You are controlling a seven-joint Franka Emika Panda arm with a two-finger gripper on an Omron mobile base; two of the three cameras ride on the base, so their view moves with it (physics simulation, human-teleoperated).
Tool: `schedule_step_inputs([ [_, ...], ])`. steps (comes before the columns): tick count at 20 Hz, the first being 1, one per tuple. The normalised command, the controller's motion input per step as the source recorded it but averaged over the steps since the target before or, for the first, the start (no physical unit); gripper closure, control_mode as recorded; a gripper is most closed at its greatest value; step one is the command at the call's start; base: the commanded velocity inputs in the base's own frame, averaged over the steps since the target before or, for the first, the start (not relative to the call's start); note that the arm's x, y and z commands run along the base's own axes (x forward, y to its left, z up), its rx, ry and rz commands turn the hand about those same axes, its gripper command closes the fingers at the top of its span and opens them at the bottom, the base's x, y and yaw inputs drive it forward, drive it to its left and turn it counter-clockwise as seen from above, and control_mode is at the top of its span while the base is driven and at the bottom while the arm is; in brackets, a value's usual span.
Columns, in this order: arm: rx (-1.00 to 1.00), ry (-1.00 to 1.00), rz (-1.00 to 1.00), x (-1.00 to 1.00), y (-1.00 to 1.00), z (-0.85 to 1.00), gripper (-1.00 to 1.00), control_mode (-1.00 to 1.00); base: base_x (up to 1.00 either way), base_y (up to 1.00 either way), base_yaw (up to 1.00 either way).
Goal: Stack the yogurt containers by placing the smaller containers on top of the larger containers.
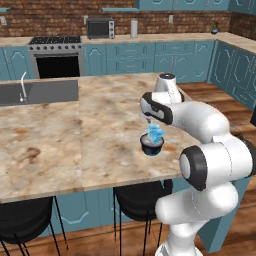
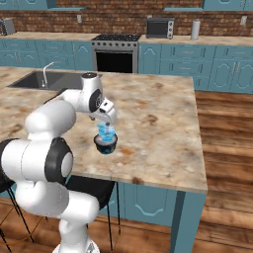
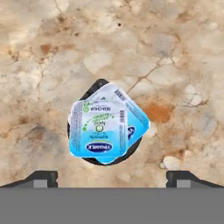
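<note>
Two small blue yogurt cups (image 3: 105, 124) sit overlapping on top of the dark tub (image 1: 152, 145), on the marble counter (image 1: 100, 130) near its front edge, right of the sink (image 1: 37, 92). Directly above the stack hangs the gripper (image 3: 112, 177), fingers spread wide apart, touching nothing.

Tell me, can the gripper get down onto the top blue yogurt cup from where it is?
Probably yes: the gripper hangs open straight above the top blue cup, nothing lies between.

Both cups (image 3: 101, 131) atop the tub (image 3: 97, 87)
</note>
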Motion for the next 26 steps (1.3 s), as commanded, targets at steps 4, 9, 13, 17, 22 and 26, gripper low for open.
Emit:
schedule_step_inputs([
  [4, 0.0, -0.16, 0.0, -0.76, 0.0, 0.33, -1.0, -1.0, 0.0, 0.0, 0.0],
  [9, 0.0, -0.16, 0.01, -0.84, 0.0, 0.41, -1.0, -1.0, 0.0, 0.0, 0.0],
  [13, -0.01, -0.12, 0.01, -0.94, 0.0, 0.31, -1.0, -1.0, 0.0, 0.0, 0.0],
  [17, 0.0, -0.09, 0.0, -0.98, 0.0, 0.18, -1.0, -1.0, 0.0, 0.0, 0.0],
  [22, 0.0, -0.09, 0.0, -1.0, 0.0, 0.12, -1.0, -1.0, 0.0, 0.0, 0.0],
  [26, 0.0, -0.12, 0.0, -1.0, 0.0, 0.11, -1.0, -1.0, 0.0, 0.0, 0.0],
])
